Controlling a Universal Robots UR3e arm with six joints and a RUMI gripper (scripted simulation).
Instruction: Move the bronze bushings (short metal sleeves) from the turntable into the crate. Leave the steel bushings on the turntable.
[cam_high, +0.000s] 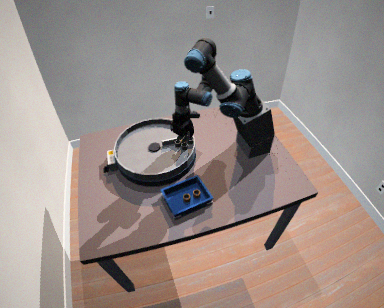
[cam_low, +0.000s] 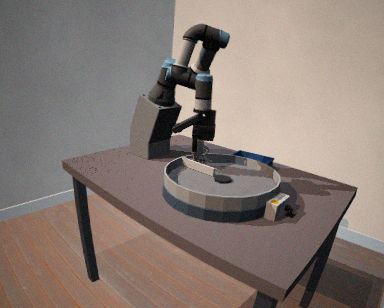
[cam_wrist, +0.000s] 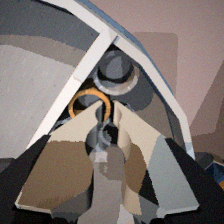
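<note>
Grey-walled room, brown table (cam_high: 260, 175). My claw (cam_wrist: 107, 112) down in turntable (cam_high: 127, 172) wedge, clamped on bronze ring's (cam_wrist: 80, 98) wall for lifting. Steel ring (cam_wrist: 117, 75) just behind, left alone. Crate (cam_high: 172, 200) holds two bronze already.

A bare test room: grey walls (cam_high: 125, 55), plank floor (cam_high: 320, 250), one table (cam_high: 280, 175) carrying an arm (cam_high: 220, 85).

Top looks down from high, exterior sideways, wrist close; all share the turntable (cam_high: 131, 170).
</note>
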